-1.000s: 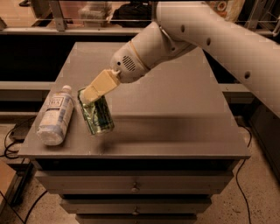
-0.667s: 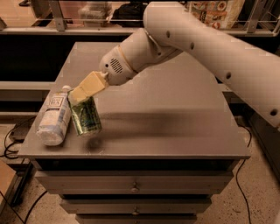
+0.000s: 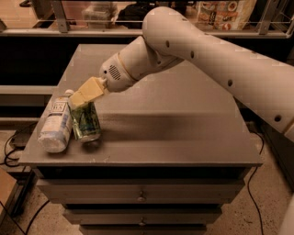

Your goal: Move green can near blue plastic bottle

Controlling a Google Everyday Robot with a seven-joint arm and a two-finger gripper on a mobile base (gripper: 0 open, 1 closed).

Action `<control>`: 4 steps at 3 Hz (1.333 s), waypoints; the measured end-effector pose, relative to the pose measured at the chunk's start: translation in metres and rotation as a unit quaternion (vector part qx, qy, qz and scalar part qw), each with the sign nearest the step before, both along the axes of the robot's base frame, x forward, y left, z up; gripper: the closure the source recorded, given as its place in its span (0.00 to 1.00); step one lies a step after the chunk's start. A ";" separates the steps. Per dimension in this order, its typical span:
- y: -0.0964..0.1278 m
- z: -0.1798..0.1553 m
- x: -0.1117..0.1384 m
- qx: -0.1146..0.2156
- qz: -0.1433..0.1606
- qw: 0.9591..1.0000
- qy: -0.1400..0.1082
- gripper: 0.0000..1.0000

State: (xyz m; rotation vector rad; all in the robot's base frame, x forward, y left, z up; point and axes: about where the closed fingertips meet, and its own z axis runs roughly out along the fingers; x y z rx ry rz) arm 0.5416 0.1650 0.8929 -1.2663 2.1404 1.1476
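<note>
The green can (image 3: pixel 86 123) with pale lettering is tilted at the front left of the grey cabinet top (image 3: pixel 174 124), right beside the bottle. The blue plastic bottle (image 3: pixel 56 124) lies on its side at the left edge, cap toward the back, label pale blue and white. My gripper (image 3: pixel 82 98) with cream-coloured fingers is opening at the top of the green can, reaching down from the upper right. The can nearly touches the bottle's side.
My large white arm (image 3: pixel 206 50) crosses the upper right of the view. The cabinet has drawers (image 3: pixel 142 195) at the front. A shelf rail with bagged items (image 3: pixel 220 13) runs behind. Cables lie on the floor at the left (image 3: pixel 11 147).
My gripper has carried the green can leftward, closing the gap to the bottle. The bottle has not moved.
</note>
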 end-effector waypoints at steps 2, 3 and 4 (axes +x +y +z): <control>-0.007 -0.006 0.009 -0.013 -0.030 0.999 -0.018 0.13; -0.011 -0.005 0.007 -0.012 -0.026 0.999 -0.032 0.00; -0.011 -0.005 0.007 -0.012 -0.026 0.999 -0.032 0.00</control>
